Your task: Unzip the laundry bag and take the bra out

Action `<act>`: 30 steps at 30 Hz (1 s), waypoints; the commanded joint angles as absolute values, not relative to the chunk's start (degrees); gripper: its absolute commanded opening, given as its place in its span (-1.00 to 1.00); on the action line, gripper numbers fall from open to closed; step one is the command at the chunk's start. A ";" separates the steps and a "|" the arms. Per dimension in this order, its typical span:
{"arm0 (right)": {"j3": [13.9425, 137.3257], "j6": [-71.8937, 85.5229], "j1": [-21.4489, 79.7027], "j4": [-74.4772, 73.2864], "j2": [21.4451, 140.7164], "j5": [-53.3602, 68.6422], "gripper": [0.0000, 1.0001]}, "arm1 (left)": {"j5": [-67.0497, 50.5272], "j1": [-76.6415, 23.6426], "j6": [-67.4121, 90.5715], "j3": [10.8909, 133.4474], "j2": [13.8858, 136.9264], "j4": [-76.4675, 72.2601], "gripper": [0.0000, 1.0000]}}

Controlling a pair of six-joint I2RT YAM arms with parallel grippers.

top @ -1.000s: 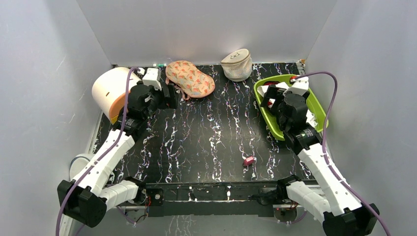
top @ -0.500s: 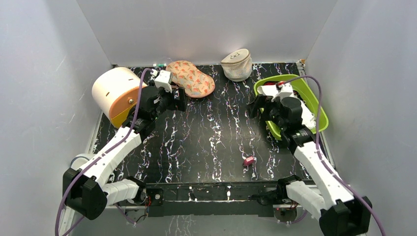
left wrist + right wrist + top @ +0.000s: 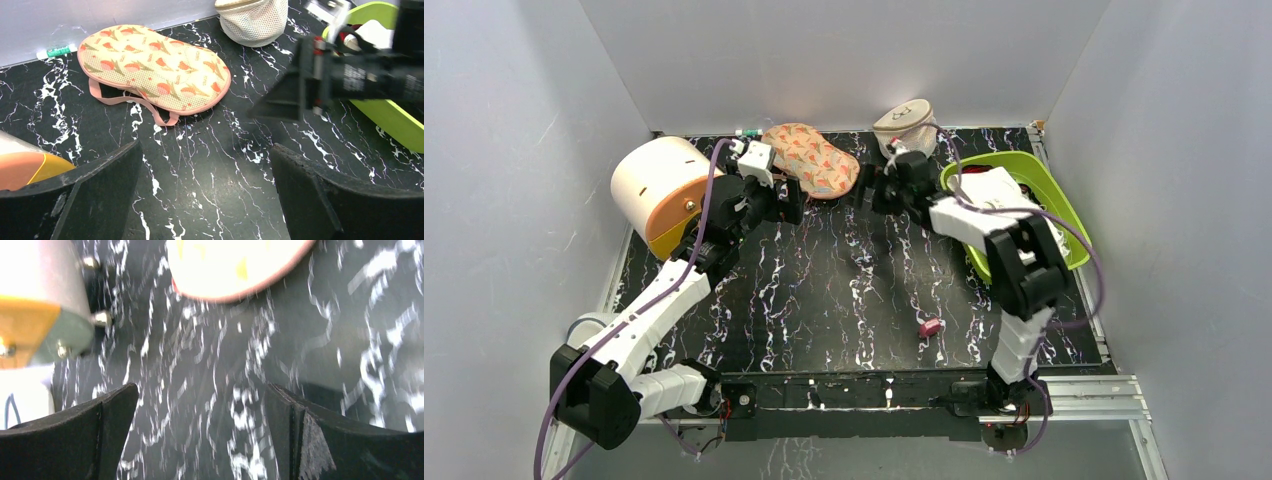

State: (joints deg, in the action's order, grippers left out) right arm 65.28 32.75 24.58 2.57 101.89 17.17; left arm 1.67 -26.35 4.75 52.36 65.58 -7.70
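The bag point(image 3: 811, 160) lies flat at the rear of the table point(image 3: 824, 290), close to the back wall, with a pink strap loop trailing from its near edge. The left gripper point(image 3: 789, 203) hangs just off the bag's near left end, fingers spread wide, holding nothing. The right gripper point(image 3: 868, 190) sits near the bag's right end, also spread and not touching it. A mesh pouch point(image 3: 906, 130) stands right of the bag, a green basket point(image 3: 1064, 225) further right, and an orange-and-cream drum point(image 3: 659, 185) to the left.

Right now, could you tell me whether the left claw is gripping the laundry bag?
No, the left claw is open and empty, and the bag lies beyond it, apart.
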 commanded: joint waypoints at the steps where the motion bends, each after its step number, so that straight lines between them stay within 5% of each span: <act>1: 81.90 34.97 25.18 3.59 113.24 20.22 0.96 | 1.04 -26.54 3.99 52.21 64.16 -10.11 0.97; 20: 117.68 38.57 27.23 1.20 142.49 14.70 0.96 | 1.21 -26.59 4.13 52.32 65.62 -10.06 0.97; 30: 94.65 31.07 31.29 -3.72 130.74 14.23 0.96 | 0.94 -26.54 4.44 52.25 67.05 -10.28 0.97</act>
State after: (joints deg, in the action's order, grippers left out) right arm 105.16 35.33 28.60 3.03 138.43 14.22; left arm 1.41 -26.37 4.49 52.36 66.50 -7.77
